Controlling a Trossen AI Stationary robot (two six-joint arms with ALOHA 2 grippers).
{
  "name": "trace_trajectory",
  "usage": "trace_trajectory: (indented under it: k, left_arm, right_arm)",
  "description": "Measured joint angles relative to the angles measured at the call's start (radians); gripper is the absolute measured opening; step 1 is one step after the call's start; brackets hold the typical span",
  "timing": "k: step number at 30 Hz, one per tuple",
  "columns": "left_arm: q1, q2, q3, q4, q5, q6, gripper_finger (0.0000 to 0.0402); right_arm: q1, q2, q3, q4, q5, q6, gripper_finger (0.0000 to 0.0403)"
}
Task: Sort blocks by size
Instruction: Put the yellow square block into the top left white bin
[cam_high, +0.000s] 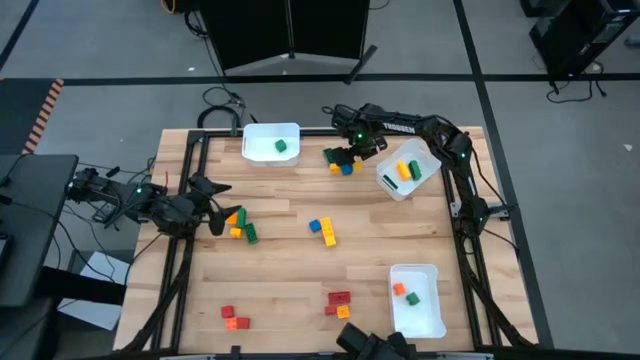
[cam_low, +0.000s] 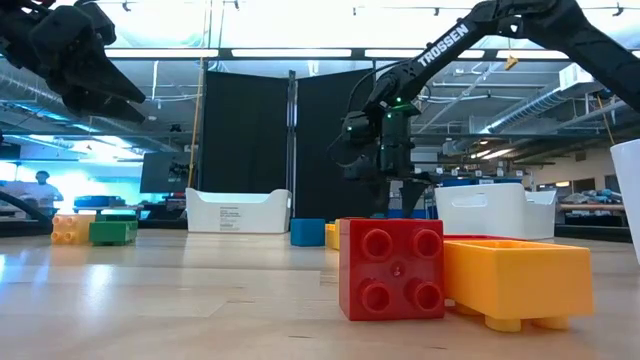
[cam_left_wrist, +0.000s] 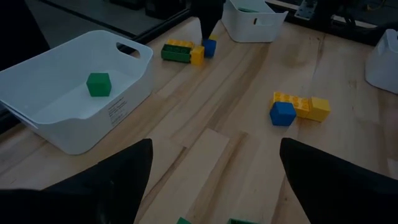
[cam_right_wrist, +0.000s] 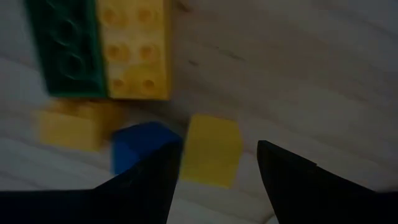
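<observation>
From above, a white plastic bin holds one small green cube; scattered plastic blocks lie mid-table. At table height, "TROSSEN" shows on the right arm. The left gripper hovers spread wide. The right gripper, jaws apart, straddles a yellow cube.

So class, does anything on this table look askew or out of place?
Yes: the white bin at the far right sits skewed to the table edges, while the other two bins lie square. Loose blocks are unsorted.
</observation>
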Motion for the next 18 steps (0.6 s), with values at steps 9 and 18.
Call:
trace_trajectory:
  k: [9,18]
  left_arm:
    - [0.000,0.000,0.000,0.000,0.000,0.000,0.0360]
    - [0.000,0.000,0.000,0.000,0.000,0.002,0.0360]
  right_arm:
    - [0.013,0.002,-0.036,0.012,0.061,-0.007,0.0229]
    - [0.026,0.001,-0.044,0.023,0.095,-0.031,0.0223]
